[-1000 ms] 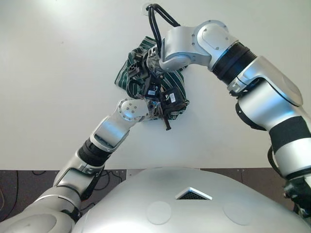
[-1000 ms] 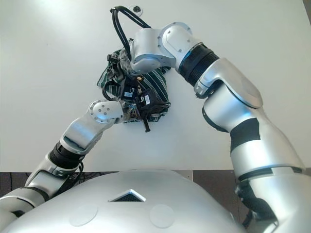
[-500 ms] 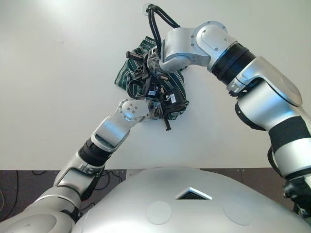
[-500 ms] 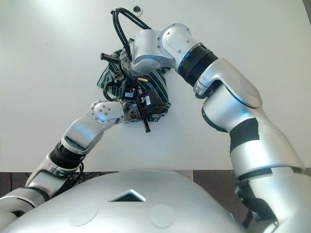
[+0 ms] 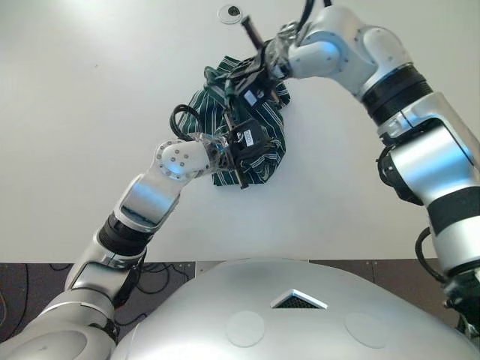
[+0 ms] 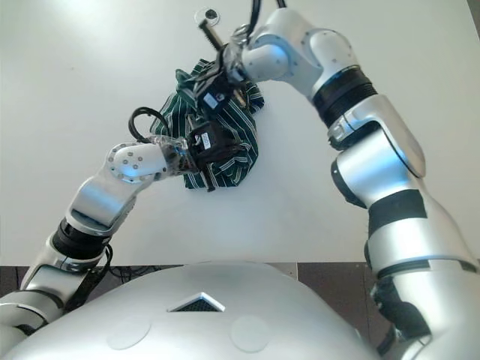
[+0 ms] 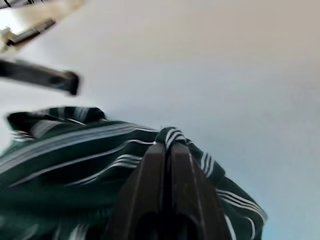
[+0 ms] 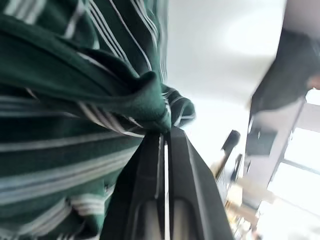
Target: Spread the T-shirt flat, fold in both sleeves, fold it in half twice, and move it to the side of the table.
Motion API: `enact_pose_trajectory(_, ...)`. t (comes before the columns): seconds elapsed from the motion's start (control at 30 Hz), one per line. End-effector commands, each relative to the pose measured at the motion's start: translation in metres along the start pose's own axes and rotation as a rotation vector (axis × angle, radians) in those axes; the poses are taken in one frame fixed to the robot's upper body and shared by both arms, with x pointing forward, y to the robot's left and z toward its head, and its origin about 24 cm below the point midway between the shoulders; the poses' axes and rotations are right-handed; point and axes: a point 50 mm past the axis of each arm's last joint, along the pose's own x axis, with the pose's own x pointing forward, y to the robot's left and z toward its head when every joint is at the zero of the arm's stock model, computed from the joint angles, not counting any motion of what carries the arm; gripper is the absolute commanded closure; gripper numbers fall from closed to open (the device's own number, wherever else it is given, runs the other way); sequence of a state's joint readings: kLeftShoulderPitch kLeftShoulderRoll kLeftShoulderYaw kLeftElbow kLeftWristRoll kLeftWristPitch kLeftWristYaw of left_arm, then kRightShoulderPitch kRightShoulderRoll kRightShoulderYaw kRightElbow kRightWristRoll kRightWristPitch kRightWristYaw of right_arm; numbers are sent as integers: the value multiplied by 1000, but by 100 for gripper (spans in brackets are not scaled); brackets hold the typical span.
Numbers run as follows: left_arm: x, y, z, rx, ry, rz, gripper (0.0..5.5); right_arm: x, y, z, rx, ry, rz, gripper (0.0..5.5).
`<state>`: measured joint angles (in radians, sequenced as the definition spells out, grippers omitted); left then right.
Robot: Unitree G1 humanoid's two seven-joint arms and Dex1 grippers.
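A dark green T-shirt [image 5: 270,142] with white stripes is bunched up over the white table [image 5: 90,112], near its far middle. My left gripper [image 5: 238,161] is shut on the near part of the bundle; in the left wrist view its fingers [image 7: 150,170] pinch a fold of striped cloth [image 7: 75,150]. My right gripper [image 5: 238,81] is shut on the far upper part of the shirt. In the right wrist view its fingers [image 8: 180,165] clamp a green fold [image 8: 75,75]. The cloth hangs crumpled between the two grippers, sleeves and hem hidden.
A small round fitting [image 5: 231,11] sits in the tabletop just beyond the shirt. Bare white table lies to the left, to the right [image 5: 337,187] and in front. Cables [image 5: 161,274] hang below the near edge.
My right gripper has swung up and away toward the far edge with its hold on the shirt, pulling the bundle longer. My left gripper shifted slightly left and farther, still holding cloth.
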<state>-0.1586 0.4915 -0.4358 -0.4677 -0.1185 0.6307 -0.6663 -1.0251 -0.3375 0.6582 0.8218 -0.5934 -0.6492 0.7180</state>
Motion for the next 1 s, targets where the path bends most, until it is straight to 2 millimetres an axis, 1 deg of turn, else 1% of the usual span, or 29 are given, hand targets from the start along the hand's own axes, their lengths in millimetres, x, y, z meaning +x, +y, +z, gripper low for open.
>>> enact_pose_trajectory(0.03,-23,20,7,-14,-31,76,550,-25,1,-30,224,92,-147,549)
enact_pose_trajectory(0.1,-40,35,10,-29,-58,149,550,-40,0,-44,354,133,-254,549)
enact_pose_trajectory(0.23,-67,67,18,-52,-112,306,550,-64,-2,-64,578,176,-470,549)
enact_pose_trajectory(0.33,-81,91,23,-44,-130,441,550,-77,-7,-72,731,180,-647,549)
enact_pose_trajectory(0.4,-88,109,27,-38,-141,544,550,-87,-16,-75,827,154,-788,549)
enact_pose_trajectory(0.47,-92,122,31,-27,-151,612,550,-97,-25,-76,896,119,-900,549)
enact_pose_trajectory(0.6,-91,152,46,13,-183,702,550,-113,-45,-75,956,71,-1043,549)
enact_pose_trajectory(0.8,-90,218,78,17,-257,841,550,-120,-83,-81,953,86,-1139,549)
enact_pose_trajectory(0.87,-90,235,88,19,-264,868,550,-124,-93,-84,951,105,-1165,549)
enact_pose_trajectory(0.9,-92,244,97,22,-268,895,550,-128,-100,-85,950,116,-1178,549)
enact_pose_trajectory(1.0,-100,259,120,58,-260,959,550,-137,-116,-85,926,147,-1197,549)
